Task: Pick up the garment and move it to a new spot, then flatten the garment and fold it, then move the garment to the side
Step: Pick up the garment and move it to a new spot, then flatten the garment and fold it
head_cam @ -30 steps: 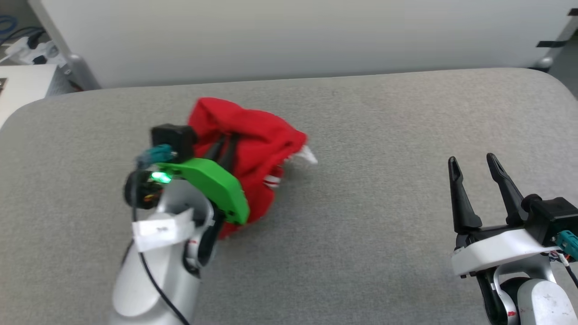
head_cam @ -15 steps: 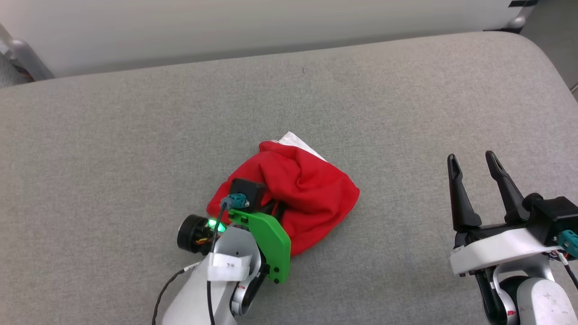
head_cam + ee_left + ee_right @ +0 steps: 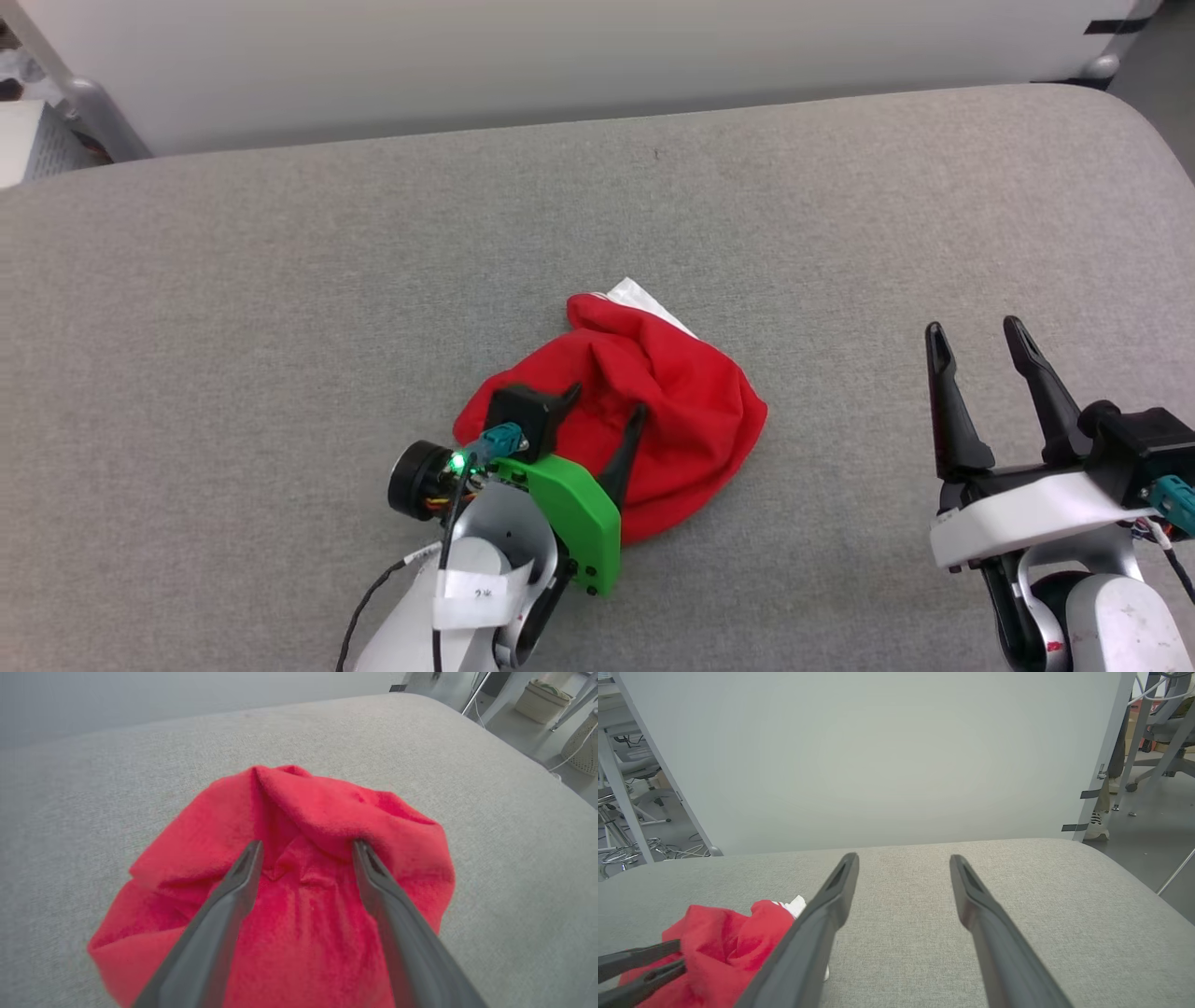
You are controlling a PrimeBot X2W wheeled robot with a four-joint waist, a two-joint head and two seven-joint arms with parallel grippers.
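The garment (image 3: 653,401) lies bunched in a red heap near the middle of the grey table, with a bit of white fabric poking out at its far edge. My left gripper (image 3: 607,401) stands open over the heap's near side, its fingers spread with the red cloth (image 3: 308,882) lying loose between and under them, one tip tucked against a fold. My right gripper (image 3: 976,336) is open and empty at the lower right, well away from the garment (image 3: 724,942). In the right wrist view the left gripper's fingers (image 3: 640,970) show at the lower left.
The grey padded table (image 3: 280,280) stretches wide on all sides of the heap. A pale wall panel (image 3: 560,56) runs along the table's far edge. Chair legs and cables (image 3: 626,844) stand on the floor beyond.
My left gripper carried the garment from the table's left toward the middle, set it down and opened its fingers. The head camera shifted. The right gripper stayed still.
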